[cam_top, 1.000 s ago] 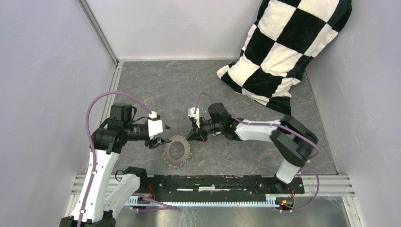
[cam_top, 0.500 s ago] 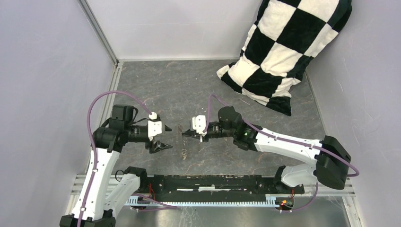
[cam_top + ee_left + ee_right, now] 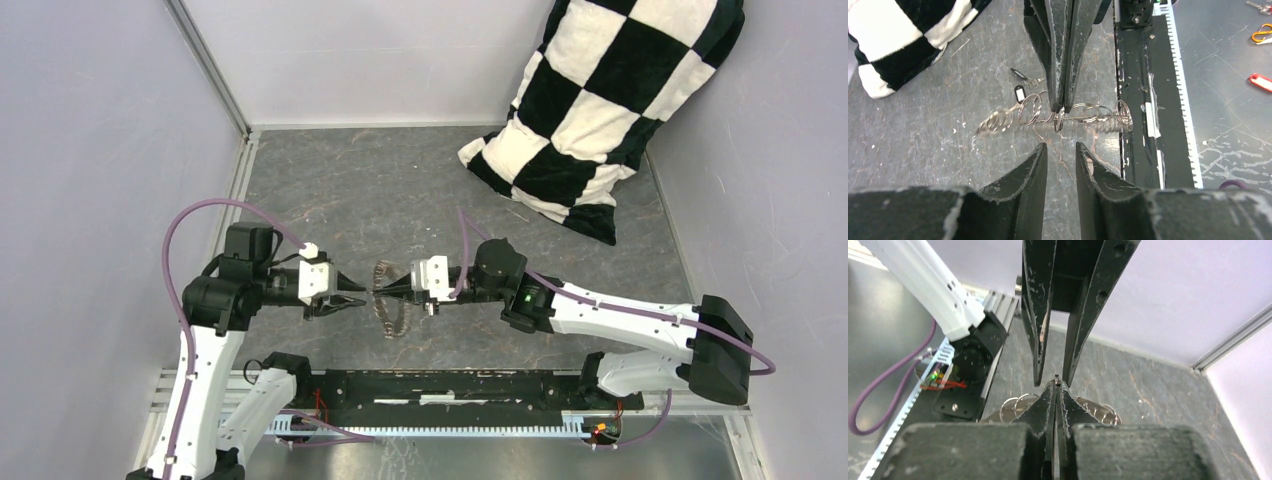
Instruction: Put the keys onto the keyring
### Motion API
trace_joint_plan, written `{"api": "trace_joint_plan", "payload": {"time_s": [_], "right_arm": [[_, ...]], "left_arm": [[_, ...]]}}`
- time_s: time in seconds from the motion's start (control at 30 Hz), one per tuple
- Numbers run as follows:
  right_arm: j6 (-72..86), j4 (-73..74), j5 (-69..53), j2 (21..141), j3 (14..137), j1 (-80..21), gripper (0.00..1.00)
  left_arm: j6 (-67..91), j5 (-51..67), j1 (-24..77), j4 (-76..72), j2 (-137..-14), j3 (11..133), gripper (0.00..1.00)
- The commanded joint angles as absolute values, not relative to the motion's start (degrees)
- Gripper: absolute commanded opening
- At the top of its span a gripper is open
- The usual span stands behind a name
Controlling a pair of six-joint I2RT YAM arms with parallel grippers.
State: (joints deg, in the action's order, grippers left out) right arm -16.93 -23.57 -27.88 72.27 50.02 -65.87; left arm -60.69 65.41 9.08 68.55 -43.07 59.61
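Keyring (image 3: pixel 388 300) stands edge-on between your two tools, near the front of the worktop (image 3: pixel 420 190). In the left wrist view its loops are strung out in a row. Whether its lower edge touches the worktop cannot be told. Your right tool (image 3: pixel 385 292) is pinched fully closed on the keyring's rim, about midway along that row. Your left tool (image 3: pixel 352 297) points straight at it from the other side. Its fingers (image 3: pixel 1035 165) stand a narrow gap apart with nothing between them, tips just short of the loops. The keys (image 3: pixel 1019 93) lie loose on the worktop just beyond the keyring, close together, both dark-headed. A checkered pillow (image 3: pixel 600 110) leans in the far right corner.
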Motion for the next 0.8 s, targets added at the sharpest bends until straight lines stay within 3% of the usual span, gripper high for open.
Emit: {"api": "trace_joint_plan", "payload": {"time_s": [0.0,0.4,0.77], "right_arm": [[-12.4,-36.5,-27.28,70.11,49.4,-67.03,0.0],[-10.39,-39.49,-26.74,71.08,49.83,-68.63,0.01],[-11.49,-36.86,-26.82,72.38,51.32,-69.26,0.0]], "left_arm": [[-60.65,69.55,9.14,71.26,-42.17,62.72,0.34],[-59.74,71.56,9.14,71.45,-41.83,64.95,0.46],[-57.18,71.9,9.14,69.87,-41.51,66.38,0.44]]}}
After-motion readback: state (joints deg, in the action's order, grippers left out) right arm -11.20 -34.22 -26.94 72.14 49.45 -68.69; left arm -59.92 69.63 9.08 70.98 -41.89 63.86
